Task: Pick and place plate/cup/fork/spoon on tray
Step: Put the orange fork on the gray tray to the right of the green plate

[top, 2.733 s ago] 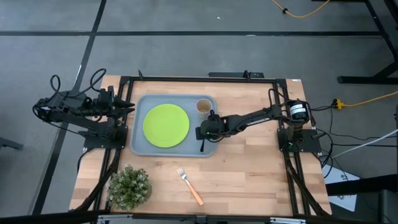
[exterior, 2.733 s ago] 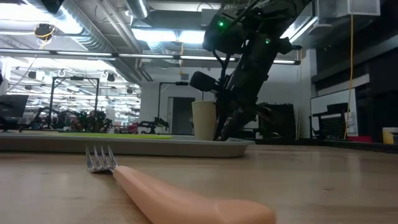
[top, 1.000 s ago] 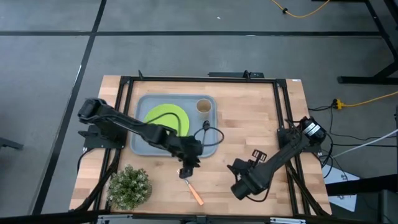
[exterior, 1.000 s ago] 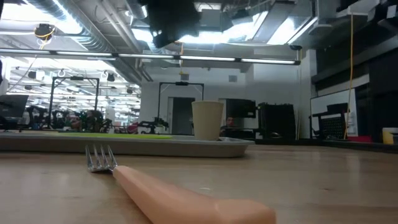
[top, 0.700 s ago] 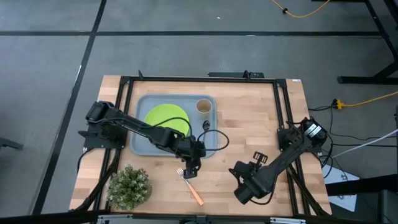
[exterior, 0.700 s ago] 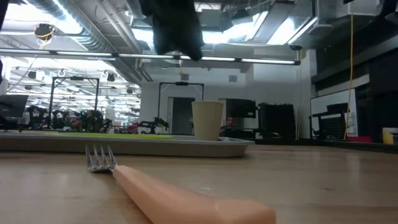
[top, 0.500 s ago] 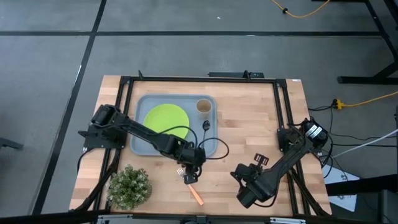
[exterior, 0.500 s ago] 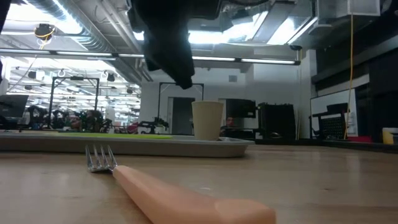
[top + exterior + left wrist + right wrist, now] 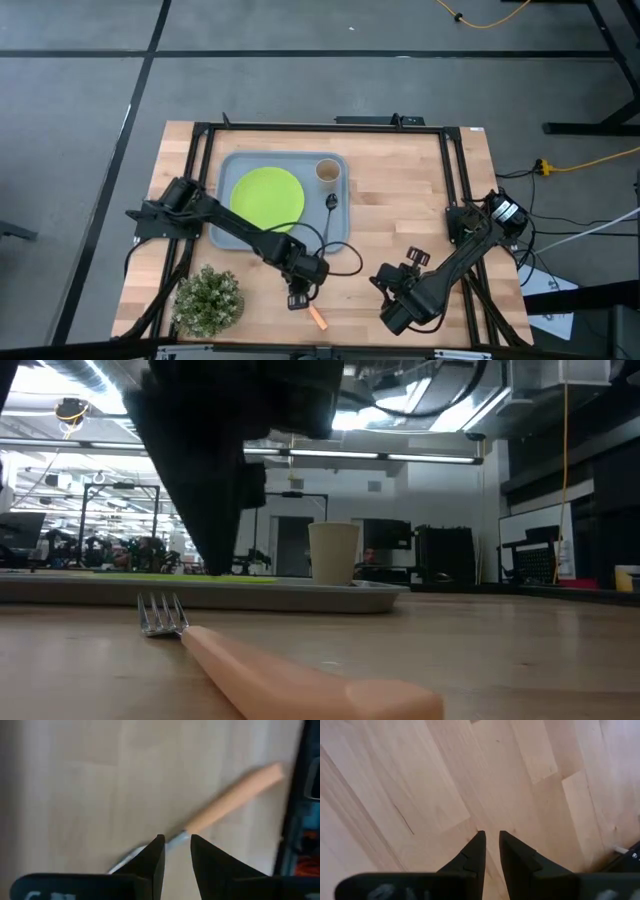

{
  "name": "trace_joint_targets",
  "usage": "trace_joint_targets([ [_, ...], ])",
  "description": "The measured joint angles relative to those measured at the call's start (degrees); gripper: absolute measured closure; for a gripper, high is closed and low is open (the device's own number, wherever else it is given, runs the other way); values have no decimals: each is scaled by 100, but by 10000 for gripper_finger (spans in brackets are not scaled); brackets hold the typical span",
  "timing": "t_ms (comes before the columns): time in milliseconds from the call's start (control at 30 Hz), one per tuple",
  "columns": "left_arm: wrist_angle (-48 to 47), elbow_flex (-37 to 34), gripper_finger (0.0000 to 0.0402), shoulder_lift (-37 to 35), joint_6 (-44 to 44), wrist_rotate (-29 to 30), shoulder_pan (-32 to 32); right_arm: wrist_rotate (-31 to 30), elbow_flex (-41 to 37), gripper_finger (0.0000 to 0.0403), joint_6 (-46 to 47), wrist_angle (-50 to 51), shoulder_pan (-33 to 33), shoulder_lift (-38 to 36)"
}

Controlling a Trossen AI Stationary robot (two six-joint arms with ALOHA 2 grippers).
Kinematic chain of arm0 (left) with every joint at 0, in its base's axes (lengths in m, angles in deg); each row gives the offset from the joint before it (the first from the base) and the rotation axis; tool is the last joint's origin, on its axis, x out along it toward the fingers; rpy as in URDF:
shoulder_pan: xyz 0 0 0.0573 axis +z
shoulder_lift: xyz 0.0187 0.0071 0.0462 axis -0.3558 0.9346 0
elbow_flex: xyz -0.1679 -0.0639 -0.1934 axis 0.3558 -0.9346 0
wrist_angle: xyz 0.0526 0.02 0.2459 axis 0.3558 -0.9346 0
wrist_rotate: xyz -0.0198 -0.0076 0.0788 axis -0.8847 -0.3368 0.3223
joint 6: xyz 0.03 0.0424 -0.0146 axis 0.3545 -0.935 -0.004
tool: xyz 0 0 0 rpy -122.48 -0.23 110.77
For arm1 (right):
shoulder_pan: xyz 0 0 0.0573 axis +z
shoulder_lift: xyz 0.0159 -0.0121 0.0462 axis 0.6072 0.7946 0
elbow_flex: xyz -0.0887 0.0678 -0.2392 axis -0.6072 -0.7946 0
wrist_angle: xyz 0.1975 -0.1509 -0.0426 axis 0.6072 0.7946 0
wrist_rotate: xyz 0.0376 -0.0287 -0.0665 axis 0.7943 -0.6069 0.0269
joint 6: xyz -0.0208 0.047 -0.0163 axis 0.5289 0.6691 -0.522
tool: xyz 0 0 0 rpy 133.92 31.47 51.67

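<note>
The orange-handled fork (image 9: pixel 318 319) lies flat on the table near its front edge, and shows large in the low view (image 9: pixel 300 680). My left gripper (image 9: pixel 298 296) hangs just above the fork's neck (image 9: pixel 177 839), fingers a narrow gap apart, one on either side of it in the left wrist view. The grey-blue tray (image 9: pixel 222 235) holds the lime-green plate (image 9: pixel 267 200), the beige cup (image 9: pixel 327 171) and the dark spoon (image 9: pixel 331 204). My right gripper (image 9: pixel 392 312) waits, slightly open, over bare wood at the front right.
A small potted plant (image 9: pixel 208 298) stands at the table's front left, close to my left arm. A black frame runs around the table's edges. Bare wood lies between the tray and the right arm's base.
My left gripper has gone from beside the tray's left edge toward the table's near edge and down, and now stands over the fork's neck. The fork has stayed where it lay. My right arm has moved from the tray to the front right.
</note>
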Motion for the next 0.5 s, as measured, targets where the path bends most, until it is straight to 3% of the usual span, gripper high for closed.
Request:
trace_joint_targets([
  [100, -46, 6, 315, -15, 131, -103, -64, -4, 0, 343, -4, -34, 0, 0],
  [300, -35, 2, 315, 17, 407, -933, -153, -11, 0, 343, -15, -39, 0, 0],
  [500, 59, 11, 315, 130, 566, -1055, -198, -11, 0, 343, -20, -56, 13, 0],
])
